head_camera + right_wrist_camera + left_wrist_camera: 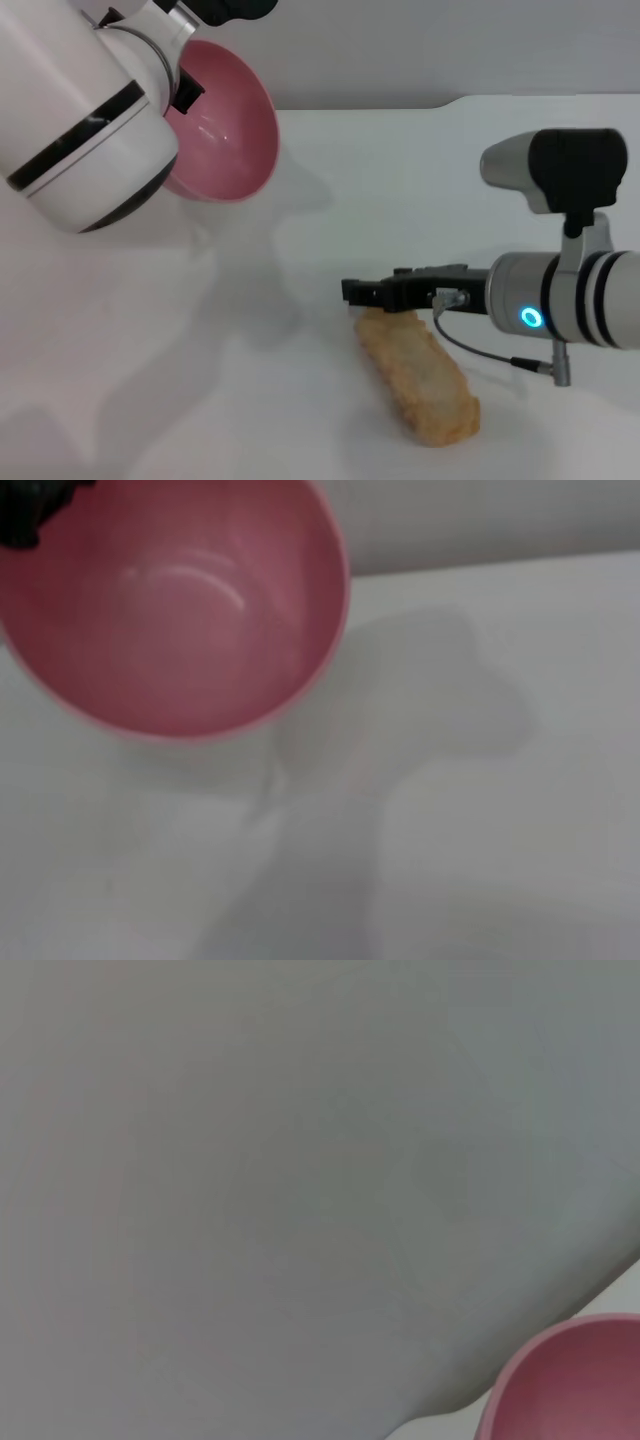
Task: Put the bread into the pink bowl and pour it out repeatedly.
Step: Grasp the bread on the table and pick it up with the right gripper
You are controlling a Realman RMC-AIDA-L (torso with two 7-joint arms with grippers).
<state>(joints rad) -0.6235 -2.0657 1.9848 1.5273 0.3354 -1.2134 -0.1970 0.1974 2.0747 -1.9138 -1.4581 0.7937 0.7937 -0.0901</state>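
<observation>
My left gripper [188, 92] is shut on the rim of the pink bowl [225, 125] and holds it up at the back left. The bowl is tipped on its side, its empty mouth facing right. The bowl also shows in the left wrist view [570, 1380] and in the right wrist view [170, 610], where it is empty. The bread [420, 375] lies flat on the white table at the front right, pale rough side up. My right gripper [375, 293] is open, reaching in from the right just over the bread's far end.
The white table [250, 380] spreads around the bread, with its back edge [400, 104] against a grey wall. My left arm's large white link [85, 130] fills the upper left. A thin cable [480, 350] hangs under my right wrist.
</observation>
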